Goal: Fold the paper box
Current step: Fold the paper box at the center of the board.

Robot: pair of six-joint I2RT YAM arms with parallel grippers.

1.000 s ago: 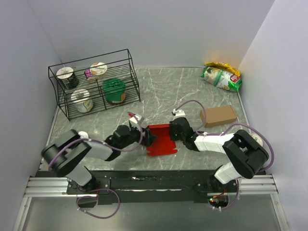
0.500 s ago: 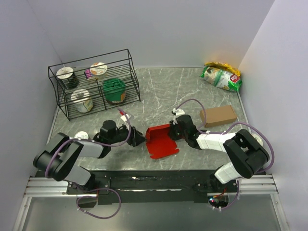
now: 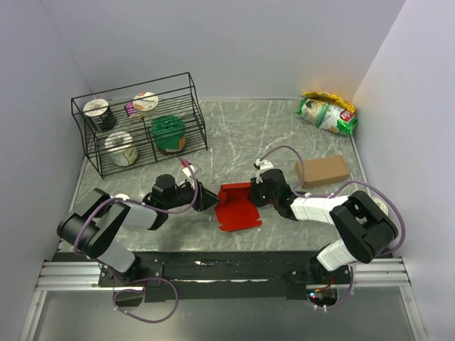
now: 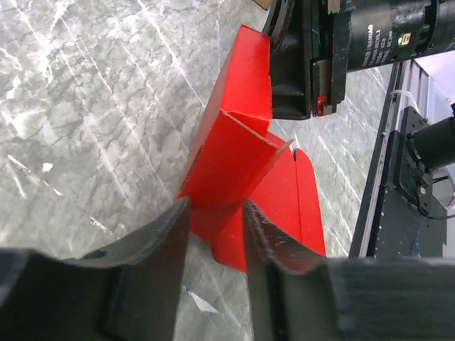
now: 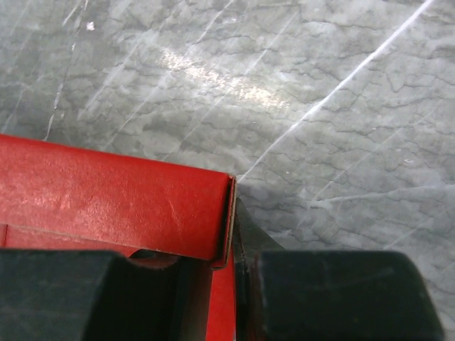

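The red paper box [image 3: 237,206] lies partly folded near the table's front middle, with one wall standing along its far side. My right gripper [image 3: 260,193] is at the box's right end, shut on that upright wall [image 5: 121,199]; the card edge sits pinched between its fingers [image 5: 284,284]. My left gripper [image 3: 207,199] is low at the box's left edge. In the left wrist view its jaws stand narrowed with a gap between them, and the near corner of the box [image 4: 234,156] reaches in between the fingertips [image 4: 160,241]. I see no firm pinch there.
A black wire rack [image 3: 138,131] with several cups stands at the back left. A brown cardboard box [image 3: 321,171] lies behind the right arm, a green snack bag [image 3: 327,114] at the back right. A small white object [image 3: 122,199] rests beside the left arm.
My left gripper drew back to the left off the box, narrowed its jaws, then edged back toward the box's left edge. The box shifted slightly. The right gripper kept its hold.
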